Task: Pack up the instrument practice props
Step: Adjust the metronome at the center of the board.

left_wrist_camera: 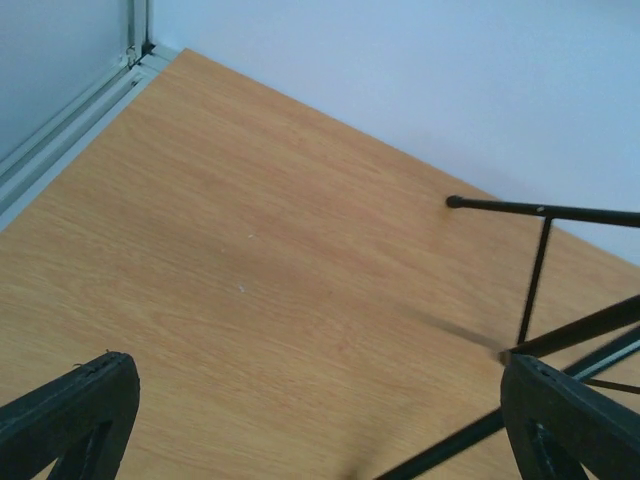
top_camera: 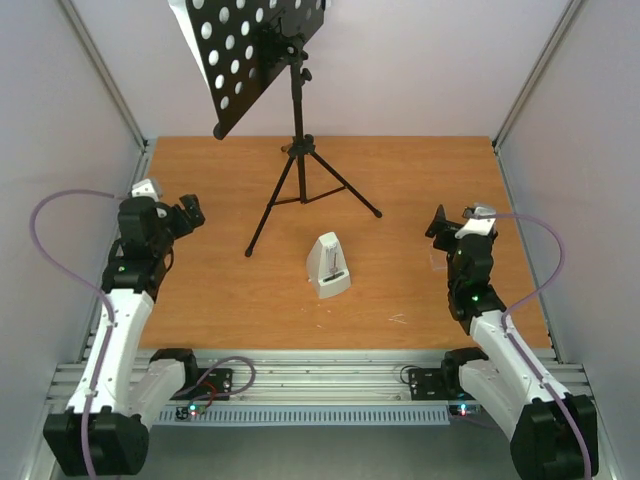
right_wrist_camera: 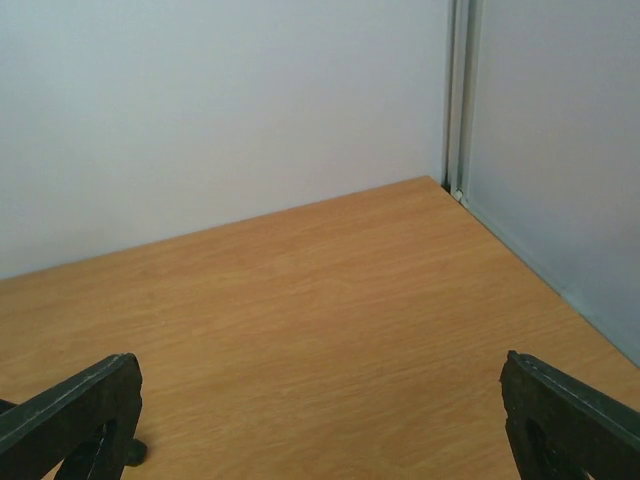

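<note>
The black tripod music stand stands at the back middle of the wooden table, its round-holed desk tilted up. A white sheet of music shows as a strip past the desk's left edge and through the holes. The small white pyramid metronome stands in front of the tripod. My left gripper is open at the left, with the tripod's legs to its right. My right gripper is open at the right. The right gripper has only bare table between its fingers.
White walls close the table in at the back and both sides. A metal frame rail runs along the left edge, and a corner post stands at the back right. One tripod foot peeks in beside my right gripper's left finger.
</note>
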`<action>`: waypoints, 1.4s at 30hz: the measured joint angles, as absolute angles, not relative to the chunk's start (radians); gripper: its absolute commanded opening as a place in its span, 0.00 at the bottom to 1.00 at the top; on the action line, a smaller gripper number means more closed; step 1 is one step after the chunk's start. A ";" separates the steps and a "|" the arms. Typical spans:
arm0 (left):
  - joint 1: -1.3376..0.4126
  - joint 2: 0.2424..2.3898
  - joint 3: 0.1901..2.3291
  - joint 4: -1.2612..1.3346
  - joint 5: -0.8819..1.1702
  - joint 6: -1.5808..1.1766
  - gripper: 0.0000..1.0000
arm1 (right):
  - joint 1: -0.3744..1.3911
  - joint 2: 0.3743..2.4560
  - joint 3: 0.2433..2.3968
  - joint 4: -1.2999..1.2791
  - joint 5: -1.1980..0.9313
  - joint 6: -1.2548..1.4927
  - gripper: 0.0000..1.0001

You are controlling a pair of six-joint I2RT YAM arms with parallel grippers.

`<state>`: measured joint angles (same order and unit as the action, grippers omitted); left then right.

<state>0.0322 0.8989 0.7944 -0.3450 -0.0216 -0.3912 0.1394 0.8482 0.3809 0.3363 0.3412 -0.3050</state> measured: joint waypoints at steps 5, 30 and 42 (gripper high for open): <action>0.032 0.838 0.899 -0.500 0.026 -0.412 0.99 | 0.139 0.784 0.408 0.239 0.364 -0.241 0.99; 0.032 0.842 0.944 -0.665 0.141 -0.193 0.99 | 0.653 1.031 1.077 -0.773 0.003 -0.138 0.97; 0.032 0.800 0.928 -0.674 0.128 -0.182 0.99 | 0.942 1.185 1.148 -0.842 0.164 -0.136 0.95</action>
